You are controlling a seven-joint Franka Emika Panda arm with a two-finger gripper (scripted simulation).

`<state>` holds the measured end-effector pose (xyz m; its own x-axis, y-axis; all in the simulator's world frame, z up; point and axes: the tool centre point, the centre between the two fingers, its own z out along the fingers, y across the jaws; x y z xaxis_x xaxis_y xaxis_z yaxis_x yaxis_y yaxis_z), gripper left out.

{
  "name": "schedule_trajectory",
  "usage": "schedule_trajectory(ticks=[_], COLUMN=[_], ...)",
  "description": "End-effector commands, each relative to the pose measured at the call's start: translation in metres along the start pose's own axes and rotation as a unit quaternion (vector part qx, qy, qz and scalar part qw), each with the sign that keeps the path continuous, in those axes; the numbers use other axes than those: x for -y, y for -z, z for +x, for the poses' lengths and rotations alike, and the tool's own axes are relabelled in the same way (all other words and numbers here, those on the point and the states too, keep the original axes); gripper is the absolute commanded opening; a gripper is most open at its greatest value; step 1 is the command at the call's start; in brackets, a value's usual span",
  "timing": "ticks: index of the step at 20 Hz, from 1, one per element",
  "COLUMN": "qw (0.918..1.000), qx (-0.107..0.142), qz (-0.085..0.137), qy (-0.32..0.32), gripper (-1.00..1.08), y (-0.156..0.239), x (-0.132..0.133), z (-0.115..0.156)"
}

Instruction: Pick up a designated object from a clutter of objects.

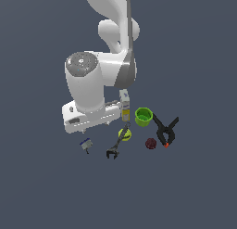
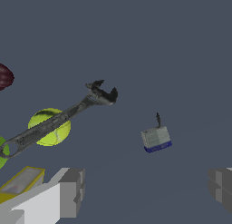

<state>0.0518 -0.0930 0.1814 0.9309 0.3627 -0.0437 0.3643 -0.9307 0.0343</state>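
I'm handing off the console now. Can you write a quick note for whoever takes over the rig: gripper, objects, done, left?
Gripper: open, empty, above the floor.
Designated object: small blue-and-grey block, lying apart from the clutter, on the exterior view's left of the black wrench.
Nearby: yellow-green ball, dark red ball, green cup, clamp, carton.
Done: nothing grasped.
Left: descend, close on the block, lift.

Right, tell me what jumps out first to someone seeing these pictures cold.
The big white robot arm dominates the exterior view, bent low over the dark floor. Below it lies a small scatter: a bright green cup beside a black clamp with orange tips. Apart, toward the exterior view's left, sits a tiny blue-and-white block, below the open gripper fingers.
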Motion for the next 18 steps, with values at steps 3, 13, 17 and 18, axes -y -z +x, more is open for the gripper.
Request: schedule_trajectory(ticks=[3,13,17,18], qw=[0.9988,0.9929,0.9913,0.9910], qx=[-0.005,-0.019,-0.023,-0.023], qz=[0.003,0.012,0.013,0.014], qy=[0.048,0.117,0.129,0.131], gripper=[1.00,1.00,1.00,1.00], y=[-0.042,-0.105,-0.117,-0.119], x=[-0.023,-0.053,-0.057,-0.058], z=[0.001,-0.002,-0.003,-0.003])
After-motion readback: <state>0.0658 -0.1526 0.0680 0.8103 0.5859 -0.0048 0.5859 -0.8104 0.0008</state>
